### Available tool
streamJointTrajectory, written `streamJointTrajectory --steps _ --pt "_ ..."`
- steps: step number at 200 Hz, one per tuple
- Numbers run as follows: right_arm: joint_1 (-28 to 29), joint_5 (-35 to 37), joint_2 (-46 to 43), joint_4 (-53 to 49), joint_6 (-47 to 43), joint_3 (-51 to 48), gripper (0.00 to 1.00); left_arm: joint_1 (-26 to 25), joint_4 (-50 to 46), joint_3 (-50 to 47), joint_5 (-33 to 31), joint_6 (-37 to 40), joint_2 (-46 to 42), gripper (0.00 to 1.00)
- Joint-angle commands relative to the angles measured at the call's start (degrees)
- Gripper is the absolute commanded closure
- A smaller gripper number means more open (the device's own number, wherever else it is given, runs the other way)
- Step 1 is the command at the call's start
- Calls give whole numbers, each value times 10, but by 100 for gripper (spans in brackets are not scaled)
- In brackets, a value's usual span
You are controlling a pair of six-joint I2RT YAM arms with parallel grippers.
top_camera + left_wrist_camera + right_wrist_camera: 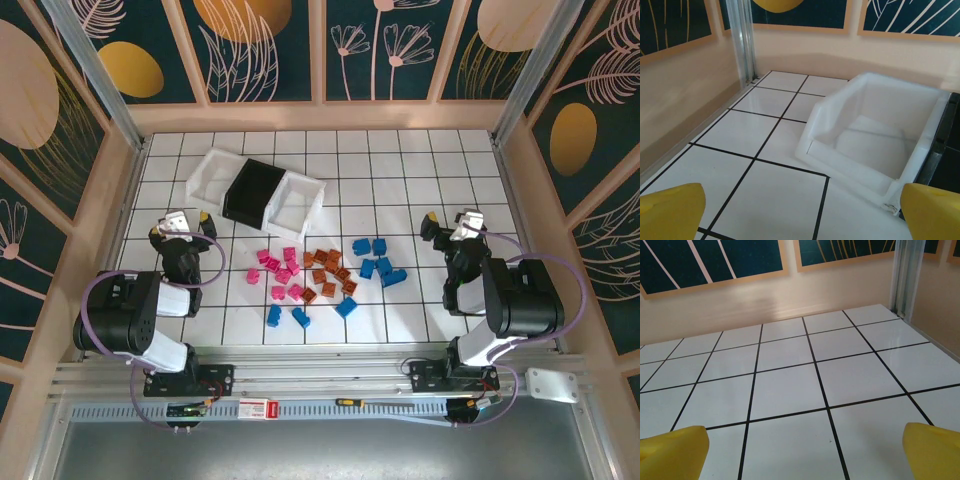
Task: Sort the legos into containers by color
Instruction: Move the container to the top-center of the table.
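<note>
Legos (318, 277) lie loose; left tool (800, 215) and right tool (800, 452) gape empty; cut-off black bin (954, 131) seemingly touches white bin (830, 120).

Upper left of centre: two white rectangular plastic bins (205, 172) and one black plastic bin (250, 188). Centre: roughly eight tiny magenta pink plastic bricks (283, 275), nine rusty orange bricks (318, 276), nine bright blue bricks (383, 265).

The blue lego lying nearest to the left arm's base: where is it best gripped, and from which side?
Probably grip the blue lego across its narrow width, coming straight down from above: it lies low on the table, with bare tile on its left and a gap before the next blue brick.
</note>
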Motion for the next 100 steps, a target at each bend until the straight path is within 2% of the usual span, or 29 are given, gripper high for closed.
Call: streamJointTrajectory --steps 1,100 --pt "2 -2 3 10 -13 8 1 3 33 -1 7 -7 -2 1" --pt "3 -2 3 12 -13 7 1 2 32 -1 7 -7 -2 1"
